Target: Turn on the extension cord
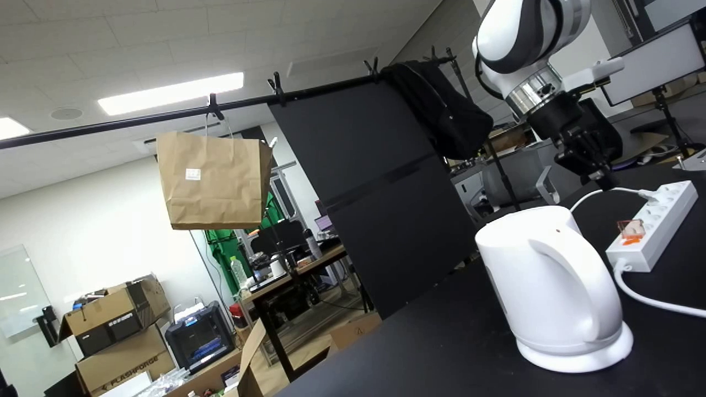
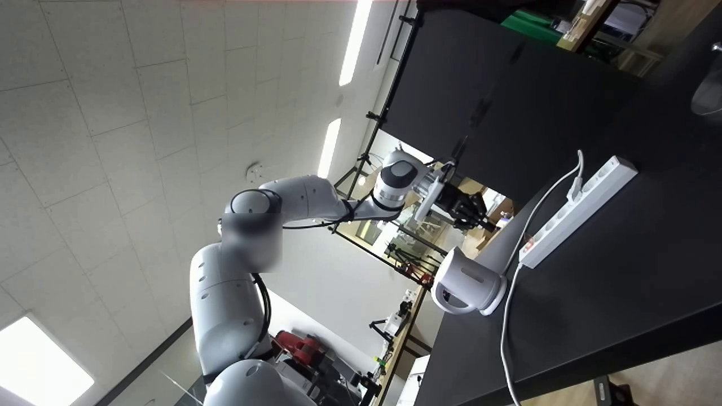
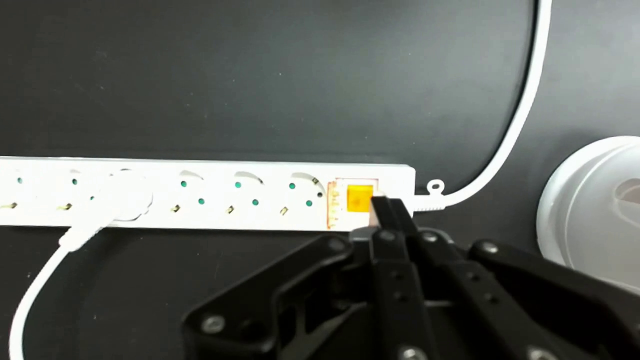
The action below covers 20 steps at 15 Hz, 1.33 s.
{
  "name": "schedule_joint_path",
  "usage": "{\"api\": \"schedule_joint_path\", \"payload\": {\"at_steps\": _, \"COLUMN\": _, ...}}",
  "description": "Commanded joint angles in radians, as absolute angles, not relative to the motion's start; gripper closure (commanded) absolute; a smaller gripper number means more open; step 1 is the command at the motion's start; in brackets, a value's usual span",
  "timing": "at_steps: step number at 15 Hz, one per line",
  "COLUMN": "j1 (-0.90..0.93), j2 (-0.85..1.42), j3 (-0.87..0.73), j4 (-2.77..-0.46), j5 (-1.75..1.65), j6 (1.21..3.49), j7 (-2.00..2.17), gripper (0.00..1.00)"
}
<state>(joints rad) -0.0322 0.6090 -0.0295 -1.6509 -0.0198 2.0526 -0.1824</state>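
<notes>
Below the tool [image 3: 390, 201] lies the extension cord [image 3: 212, 192].

ceiling lights [image 1: 172, 94] glare white; extension cord [image 3: 210, 193] overexposed (in wrist view)

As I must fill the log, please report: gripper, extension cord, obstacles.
Fingers shut, empty, not touching extension cord. Orange switch: on or off unclear. Kettle beyond switch end; nothing seen blocking.

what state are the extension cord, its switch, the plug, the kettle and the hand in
Extension cord: lying flat on the table
Switch: orange, on or off cannot be told
Plug: pushed into the extension cord
Kettle: upright, contents not visible
Hand: shut, holding nothing, above the table
</notes>
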Motion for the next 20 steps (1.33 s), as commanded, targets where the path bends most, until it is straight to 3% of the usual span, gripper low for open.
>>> {"api": "schedule_joint_path", "payload": {"at_steps": 1, "j1": -0.051, "j2": 0.693, "j3": -0.019, "j4": -1.527, "j5": -0.027, "j6": 1.988, "j7": -0.187, "gripper": 1.00}}
{"api": "schedule_joint_path", "payload": {"at_steps": 10, "j1": -0.073, "j2": 0.754, "j3": -0.013, "j4": -1.485, "j5": -0.017, "j6": 1.955, "j7": -0.212, "gripper": 1.00}}
{"api": "schedule_joint_path", "payload": {"at_steps": 20, "j1": -0.083, "j2": 0.750, "j3": 0.016, "j4": -1.544, "j5": -0.004, "j6": 2.078, "j7": -0.241, "gripper": 1.00}}
